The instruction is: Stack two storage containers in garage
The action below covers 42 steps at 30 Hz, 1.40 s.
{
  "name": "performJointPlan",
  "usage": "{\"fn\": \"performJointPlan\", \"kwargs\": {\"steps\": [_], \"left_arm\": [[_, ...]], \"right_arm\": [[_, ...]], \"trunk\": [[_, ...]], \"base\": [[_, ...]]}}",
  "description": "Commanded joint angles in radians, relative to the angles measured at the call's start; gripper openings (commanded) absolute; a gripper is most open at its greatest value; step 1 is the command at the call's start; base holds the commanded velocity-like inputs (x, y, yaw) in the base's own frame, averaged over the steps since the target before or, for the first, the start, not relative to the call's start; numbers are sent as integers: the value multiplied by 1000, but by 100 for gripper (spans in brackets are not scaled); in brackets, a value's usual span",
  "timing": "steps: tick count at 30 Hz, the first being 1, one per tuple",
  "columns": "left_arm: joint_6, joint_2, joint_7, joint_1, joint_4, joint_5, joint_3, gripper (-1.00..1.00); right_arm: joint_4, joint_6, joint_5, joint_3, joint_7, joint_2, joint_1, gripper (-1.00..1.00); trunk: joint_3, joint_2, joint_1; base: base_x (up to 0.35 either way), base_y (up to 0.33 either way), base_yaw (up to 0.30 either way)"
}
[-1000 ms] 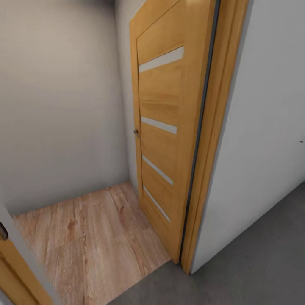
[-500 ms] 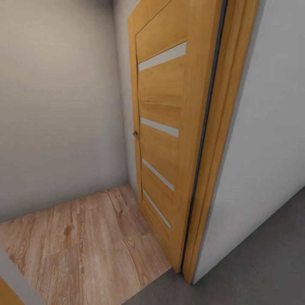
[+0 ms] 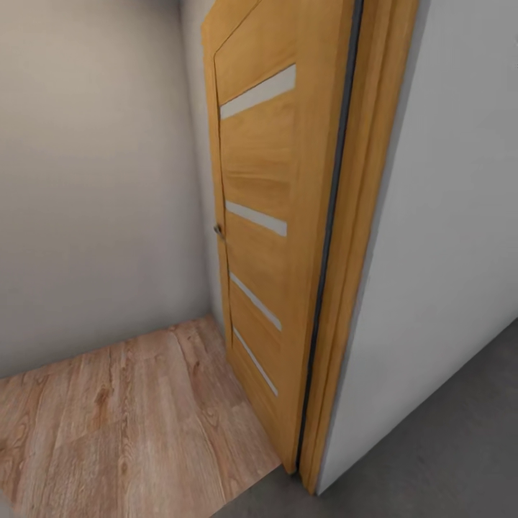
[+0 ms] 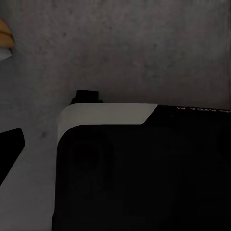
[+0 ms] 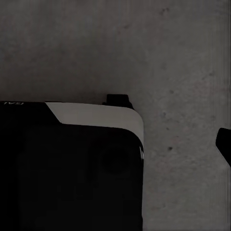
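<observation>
The two storage containers are out of view. An orange-wood door (image 3: 266,216) with four pale slits stands open at a doorway. The garage's grey concrete floor (image 3: 446,446) lies on the near side at the right, and light wood-plank flooring (image 3: 122,417) lies beyond the threshold. In the left wrist view, one dark fingertip (image 4: 8,147) pokes in over the concrete floor (image 4: 125,48). The right wrist view has a dark fingertip (image 5: 225,143) at its edge over the same floor (image 5: 183,57). Nothing is seen held.
The door frame (image 3: 360,237) and a white wall (image 3: 453,216) stand to the right of the opening. A grey wall (image 3: 93,187) closes the far side of the wood floor. My black, white-edged base (image 4: 139,168) (image 5: 67,168) sits low over the concrete.
The whole head view has shifted: the door and frame now sit further left, and the second door frame at the lower left has left the picture. The camera has moved, not the door.
</observation>
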Motion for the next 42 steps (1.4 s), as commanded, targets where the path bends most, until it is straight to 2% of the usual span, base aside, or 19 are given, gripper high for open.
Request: {"fn": "performJointPlan", "kwargs": {"steps": [1, 6, 17, 42], "left_arm": [[-3, 0, -3, -1, 1, 10, -1, 100], [-3, 1, -3, -1, 1, 11, -1, 100], [-4, 2, -3, -1, 1, 12, -1, 100], [-5, 2, -3, -1, 1, 17, -1, 100]], "right_arm": [[3, -5, -9, 8, 0, 1, -1, 100], [3, -6, -9, 8, -2, 0, -1, 100], [3, -9, -9, 8, -2, -1, -1, 100], [3, -11, -7, 8, -2, 0, -1, 100]], "trunk": [[-1, -1, 0], [-1, -1, 0], [-1, -1, 0], [-1, -1, 0]], "base": [[161, -236, 0], [163, -234, 97], [158, -164, 255], [11, -8, 268]]}}
